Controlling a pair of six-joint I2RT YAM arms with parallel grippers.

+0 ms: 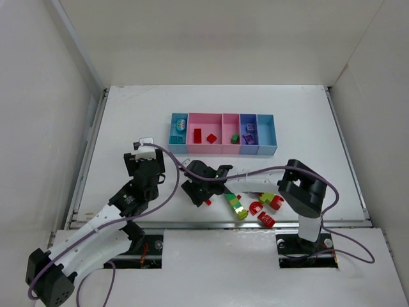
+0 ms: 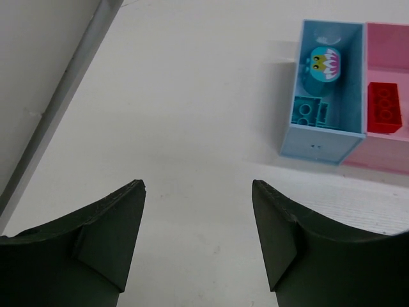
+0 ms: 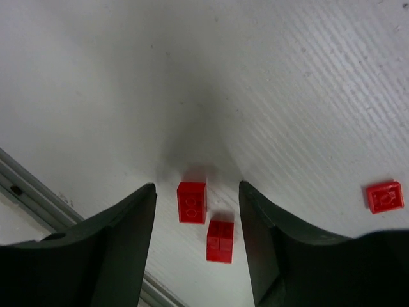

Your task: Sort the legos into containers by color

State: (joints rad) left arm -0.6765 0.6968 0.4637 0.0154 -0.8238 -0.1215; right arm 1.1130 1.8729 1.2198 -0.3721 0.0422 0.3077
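My right gripper [image 3: 196, 185] hangs spread and empty over a red brick [image 3: 192, 201]. It lies between the fingers with its long axis across my closing line. A second brick [image 3: 220, 241] sits just beside it, perhaps touching. My left gripper [image 2: 196, 185], also spread on nothing, is over bare table [image 2: 192, 96], farther from both. In the containers [image 1: 223, 151], a teal brick [image 2: 308, 112] lies in the light blue bin [image 2: 316, 142], reds [image 1: 197, 135] in the wide pink, green [image 1: 235, 137] next, purple [image 1: 248, 136] beyond.
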